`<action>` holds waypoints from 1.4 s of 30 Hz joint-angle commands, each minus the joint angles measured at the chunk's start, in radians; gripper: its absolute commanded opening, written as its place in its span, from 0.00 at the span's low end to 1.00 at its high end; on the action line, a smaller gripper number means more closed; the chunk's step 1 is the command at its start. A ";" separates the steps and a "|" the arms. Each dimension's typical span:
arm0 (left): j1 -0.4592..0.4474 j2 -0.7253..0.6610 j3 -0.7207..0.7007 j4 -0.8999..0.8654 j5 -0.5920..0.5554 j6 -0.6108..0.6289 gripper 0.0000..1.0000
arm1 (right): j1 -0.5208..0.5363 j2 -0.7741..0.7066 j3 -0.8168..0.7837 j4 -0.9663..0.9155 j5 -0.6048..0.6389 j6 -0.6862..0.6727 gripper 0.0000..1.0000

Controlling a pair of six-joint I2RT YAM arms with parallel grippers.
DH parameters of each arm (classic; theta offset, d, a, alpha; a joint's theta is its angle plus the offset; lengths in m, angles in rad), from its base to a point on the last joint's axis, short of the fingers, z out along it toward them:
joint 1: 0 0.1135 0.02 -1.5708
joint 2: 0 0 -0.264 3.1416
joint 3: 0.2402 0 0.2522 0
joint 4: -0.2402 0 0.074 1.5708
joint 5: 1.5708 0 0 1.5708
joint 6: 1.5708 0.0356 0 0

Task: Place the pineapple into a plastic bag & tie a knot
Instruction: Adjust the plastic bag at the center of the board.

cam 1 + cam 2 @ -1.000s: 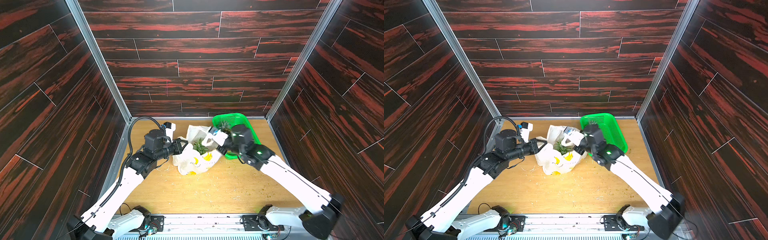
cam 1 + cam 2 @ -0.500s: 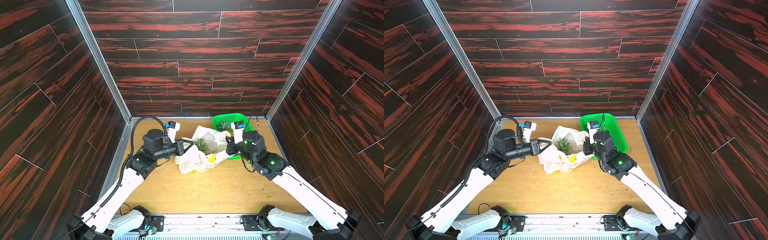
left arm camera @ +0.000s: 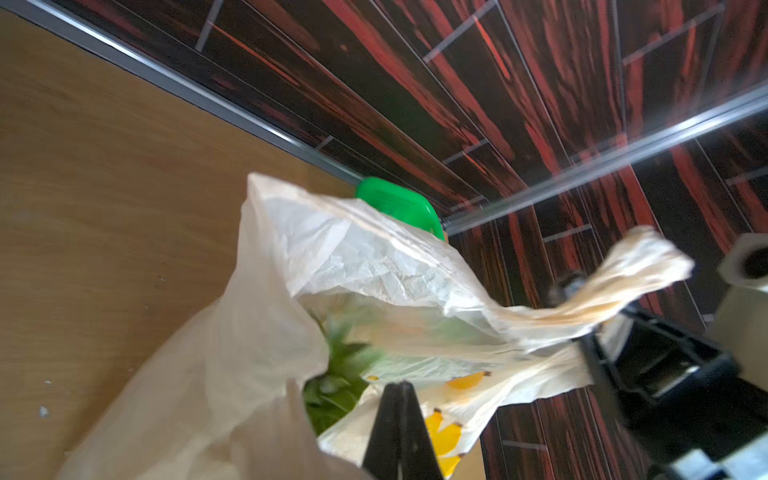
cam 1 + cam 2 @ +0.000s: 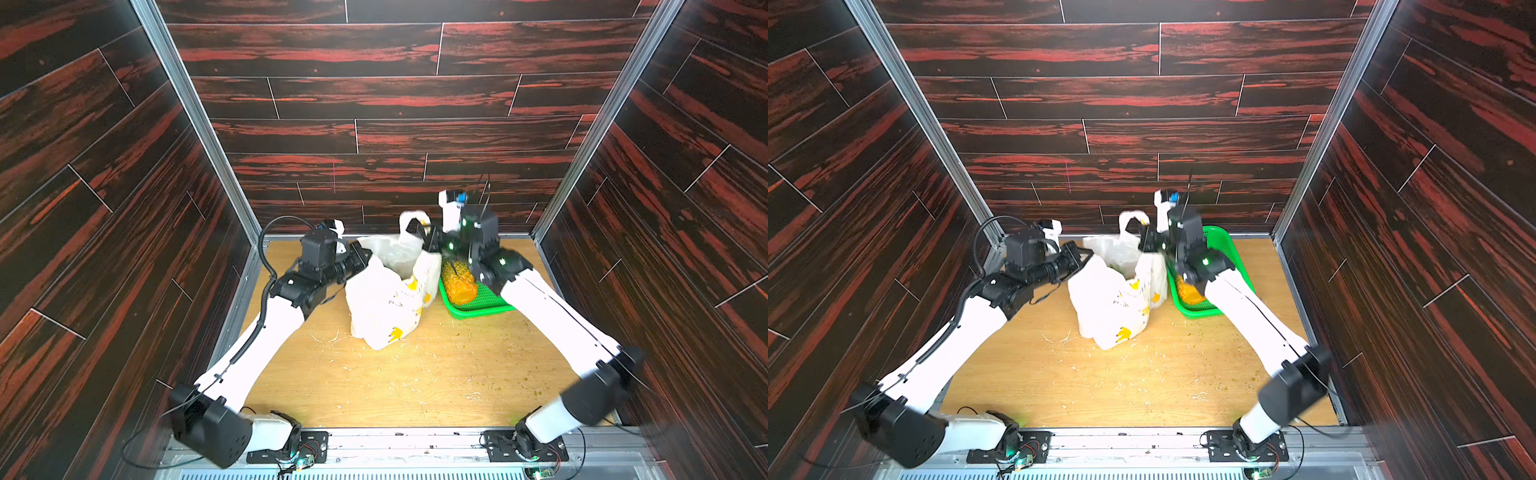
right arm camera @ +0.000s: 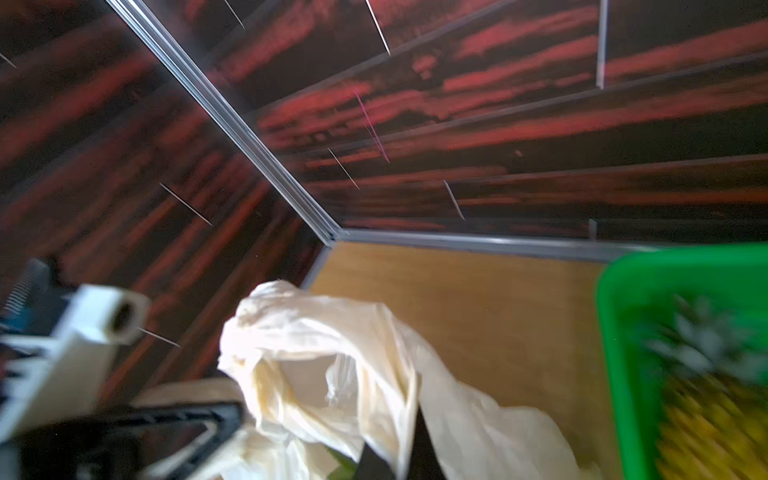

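Note:
The white plastic bag (image 4: 386, 299) (image 4: 1113, 299) with banana prints stands upright mid-table, its mouth held apart. My left gripper (image 4: 365, 259) (image 3: 401, 388) is shut on its left rim. On the opposite rim my right gripper (image 4: 430, 245) (image 5: 409, 440) is shut, with white film between the fingers. Green pineapple leaves (image 3: 336, 374) show inside the bag. One handle loop (image 4: 411, 220) stands free beside the right gripper. No knot is in view.
A green mesh basket (image 4: 478, 309) (image 5: 615, 332) sits at the back right, touching the bag. A second pineapple (image 4: 457, 282) lies in it, under the right arm. The enclosure walls stand close behind, and crumbs dot the wooden floor.
The slumped bag has been pulled up and now stands tall with its mouth open. Both grippers rose with its rims, and the right one moved back towards the wall.

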 commanded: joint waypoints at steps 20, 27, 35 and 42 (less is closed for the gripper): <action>0.072 -0.063 0.069 0.021 0.186 0.207 0.00 | -0.078 -0.108 -0.127 0.222 -0.198 -0.004 0.00; 0.031 -0.145 -0.168 0.040 0.322 0.242 0.00 | -0.079 -0.253 -0.414 0.109 -0.212 0.014 0.00; -0.036 -0.149 -0.206 0.029 0.512 0.279 0.00 | -0.082 -0.359 -0.378 -0.181 -0.044 -0.071 0.31; -0.043 -0.175 -0.163 -0.073 0.337 0.392 0.00 | -0.082 -0.339 -0.136 -0.394 -0.154 -0.257 0.59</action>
